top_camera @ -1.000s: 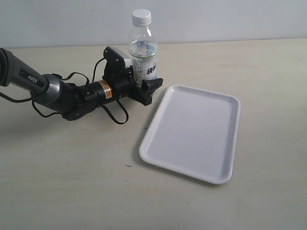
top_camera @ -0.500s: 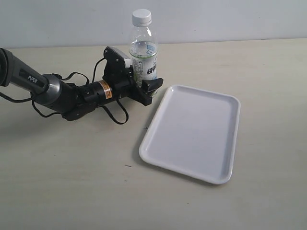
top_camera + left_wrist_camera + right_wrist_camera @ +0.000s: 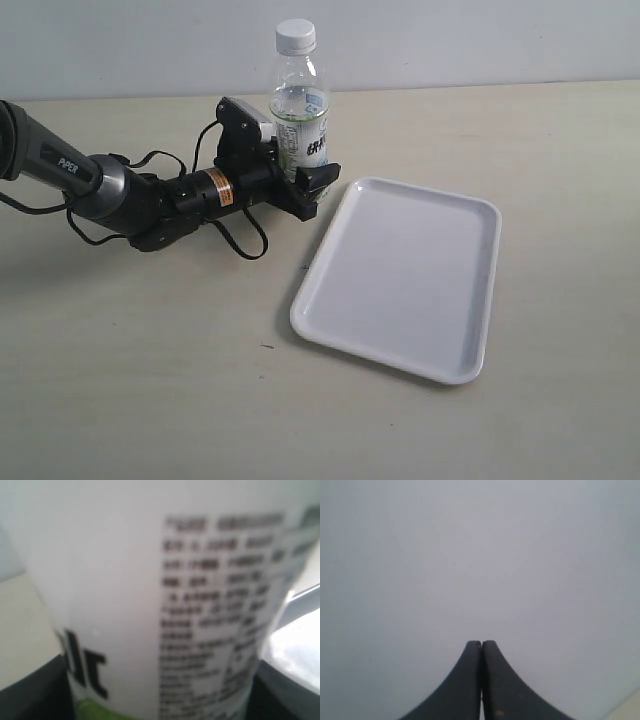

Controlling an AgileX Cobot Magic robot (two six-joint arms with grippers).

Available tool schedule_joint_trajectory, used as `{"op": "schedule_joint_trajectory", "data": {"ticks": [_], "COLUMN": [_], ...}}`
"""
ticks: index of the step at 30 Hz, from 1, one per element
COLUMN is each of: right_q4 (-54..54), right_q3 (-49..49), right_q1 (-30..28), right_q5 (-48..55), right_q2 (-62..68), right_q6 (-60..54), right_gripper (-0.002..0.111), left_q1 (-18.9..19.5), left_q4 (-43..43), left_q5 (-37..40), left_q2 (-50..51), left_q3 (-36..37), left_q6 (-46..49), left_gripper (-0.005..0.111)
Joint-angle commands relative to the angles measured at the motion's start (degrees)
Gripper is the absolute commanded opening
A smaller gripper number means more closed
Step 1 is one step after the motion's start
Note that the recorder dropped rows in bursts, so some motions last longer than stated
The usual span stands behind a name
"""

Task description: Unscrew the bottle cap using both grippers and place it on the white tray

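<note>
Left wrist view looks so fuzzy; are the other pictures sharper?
Left wrist view: the bottle fills the frame, its label lettering out of focus. Exterior view: sharp, evenly lit, soft shadows, mild sheen on the white tray. Right wrist view: the shut right gripper against blank grey.
</note>
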Motion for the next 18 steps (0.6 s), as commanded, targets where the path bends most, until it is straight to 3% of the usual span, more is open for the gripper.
{"op": "schedule_joint_trajectory", "data": {"ticks": [1,5,12,18], "right_q4": [-1.8,-1.9,-1.9,-10.8], "right_q3": [-4.0,-12.9,-31.4,-46.8], "right_q1": [-0.3,-0.3,-0.3,-0.3], "right_q5": [-2.2,3.0,15.5,32.4], "right_q2": [-0.3,5.6,26.1,44.9], "right_q6": [-4.8,-12.3,-37.3,-40.4], "right_gripper": [0.0,0.0,0.0,0.0], "left_q1": [-0.4,-0.4,-0.4,-0.4], "left_q4": [0.0,0.0,0.5,0.8], "left_q5": [-1.4,-1.4,-1.4,-1.3], "left_q2": [-0.4,-0.4,-0.4,-0.4], "left_q3": [-0.1,-0.1,-0.1,-0.1], "left_q6": [0.5,0.5,0.5,0.3], "left_gripper": [0.0,0.0,0.0,0.0]}}
